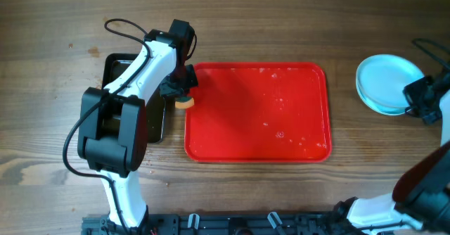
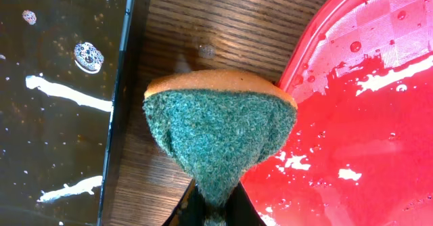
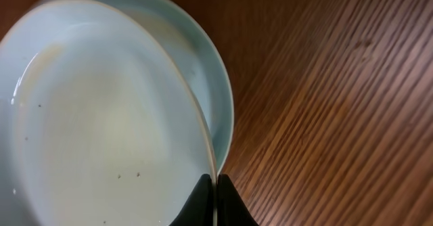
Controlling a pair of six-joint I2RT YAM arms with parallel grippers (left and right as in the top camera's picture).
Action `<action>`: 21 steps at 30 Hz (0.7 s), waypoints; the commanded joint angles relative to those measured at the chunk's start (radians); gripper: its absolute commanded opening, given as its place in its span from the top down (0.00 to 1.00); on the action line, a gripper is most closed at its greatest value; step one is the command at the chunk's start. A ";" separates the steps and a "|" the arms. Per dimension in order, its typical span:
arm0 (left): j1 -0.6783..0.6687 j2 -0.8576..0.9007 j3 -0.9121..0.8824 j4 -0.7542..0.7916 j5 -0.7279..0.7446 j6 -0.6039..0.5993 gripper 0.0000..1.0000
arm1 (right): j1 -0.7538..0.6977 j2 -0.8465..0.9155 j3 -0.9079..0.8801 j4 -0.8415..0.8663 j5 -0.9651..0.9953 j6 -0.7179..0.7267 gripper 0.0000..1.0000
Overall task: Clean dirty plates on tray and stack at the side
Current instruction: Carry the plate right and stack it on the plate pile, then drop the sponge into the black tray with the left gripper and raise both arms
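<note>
Clamps sponge (image 2: 220, 134) between left gripper (image 2: 215, 207) jaws, tray (image 2: 358, 124) just right; pinches rim of top plate (image 3: 101, 118) between right gripper (image 3: 215, 193) jaws.

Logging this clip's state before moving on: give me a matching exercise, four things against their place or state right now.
Things:
1 sponge
2 tray
3 plates
4 black pan

States:
A red, wet with droplets
B piled right of the tray, top rim in right claw
C dark, left of the tray
D pinched in left claw at the tray's left rim

Pairs: 1-D, 2-A, 3-B, 4-C
</note>
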 commanded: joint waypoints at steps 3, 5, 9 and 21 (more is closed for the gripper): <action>-0.001 0.013 -0.006 -0.006 0.012 0.012 0.96 | -0.001 0.166 -0.004 0.035 0.021 0.024 0.96; -0.001 0.013 -0.006 -0.006 0.012 0.012 0.96 | -0.003 0.180 -0.004 0.081 0.042 0.022 0.96; -0.001 0.013 -0.006 -0.008 0.012 0.012 0.96 | -0.014 0.180 -0.003 0.135 0.056 0.012 0.96; -0.001 -0.136 0.048 -0.040 -0.270 0.012 0.96 | 0.010 0.002 0.078 0.005 -0.080 0.004 0.00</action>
